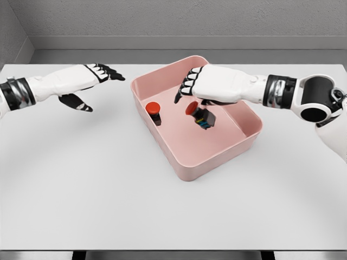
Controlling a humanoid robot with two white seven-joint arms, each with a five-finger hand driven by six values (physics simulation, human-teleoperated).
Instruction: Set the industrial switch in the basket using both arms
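A pink basket [238, 142] sits at the table's middle, turned at an angle. Inside it, near the left wall, an industrial switch [154, 111] with a red button and black body stands upright. A second switch [202, 117], red cap with a black and blue body, hangs tilted just under my right palm over the basket's middle. My right hand [186, 89] reaches over the basket with fingers spread, not wrapped around that switch. My left hand [103, 78] hovers left of the basket over the table, fingers spread and holding nothing.
The grey-white table [81, 184] extends wide in front of and left of the basket. A grey wall runs behind the table's far edge. My right forearm crosses above the basket's right rim.
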